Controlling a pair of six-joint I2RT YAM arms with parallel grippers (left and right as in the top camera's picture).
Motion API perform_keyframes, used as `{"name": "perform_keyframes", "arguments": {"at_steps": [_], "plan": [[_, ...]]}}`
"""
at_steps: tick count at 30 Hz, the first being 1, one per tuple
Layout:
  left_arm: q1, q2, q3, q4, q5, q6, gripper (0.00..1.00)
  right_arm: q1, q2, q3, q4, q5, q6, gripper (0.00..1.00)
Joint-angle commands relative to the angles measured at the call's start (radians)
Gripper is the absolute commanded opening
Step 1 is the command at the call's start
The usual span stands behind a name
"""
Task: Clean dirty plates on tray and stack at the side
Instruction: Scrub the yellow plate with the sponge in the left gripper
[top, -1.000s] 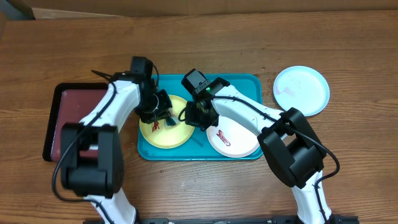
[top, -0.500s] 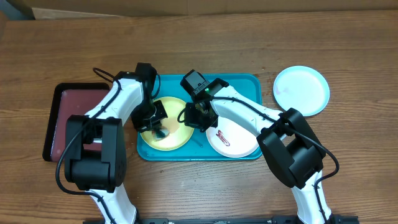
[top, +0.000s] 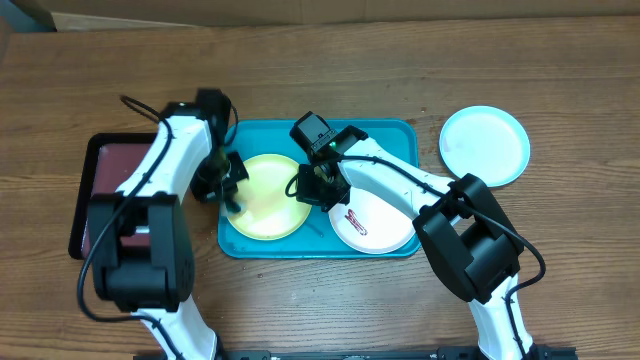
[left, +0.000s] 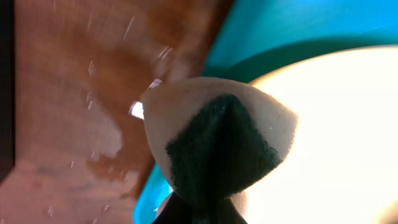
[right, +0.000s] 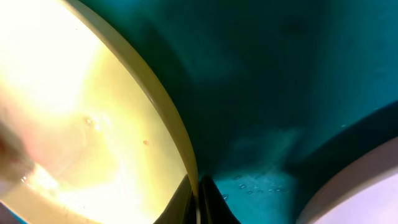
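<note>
The yellow-green plate (top: 268, 196) lies in the left half of the teal tray (top: 380, 133), and no smear shows on it. My right gripper (top: 318, 186) is shut on its right rim; the right wrist view shows the fingers (right: 198, 200) pinching the rim of the plate (right: 81, 112). My left gripper (top: 229, 192) is shut on a beige and dark green sponge (left: 217, 143) over the tray's left edge. The white plate (top: 372, 224) with a red smear lies in the tray's right half. The light blue plate (top: 485, 146) lies on the table to the right of the tray.
A dark maroon tray (top: 108, 190) sits on the wooden table (top: 400, 60) left of the teal tray. The left arm reaches over its right side. The left wrist view shows wet spots on the wood (left: 81, 93) beside the teal tray (left: 292, 31).
My left gripper has swept the sponge leftward from the middle of the yellow-green plate to the tray's left edge. The red smear on that plate is gone. The right gripper has stayed put.
</note>
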Motion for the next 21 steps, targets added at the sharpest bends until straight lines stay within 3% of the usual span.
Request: {"name": "perform_keyframes", "arguments": {"at_steps": [1,9,17,21], "plan": [[0.002,-0.069,0.041,0.037,0.165,0.136,0.04,-0.003,-0.023,0.006,0.007,0.023,0.004,0.04],[-0.061,-0.018,-0.022,0.154,0.357,0.123,0.04,-0.003,-0.023,0.006,0.014,0.023,0.005,0.04],[-0.088,0.037,-0.059,0.186,0.349,0.093,0.04,-0.003,-0.023,0.006,0.010,0.023,0.004,0.04],[-0.088,0.081,-0.061,0.177,0.259,0.086,0.04,-0.003,-0.023,0.006,0.009,0.023,0.004,0.04]]}}
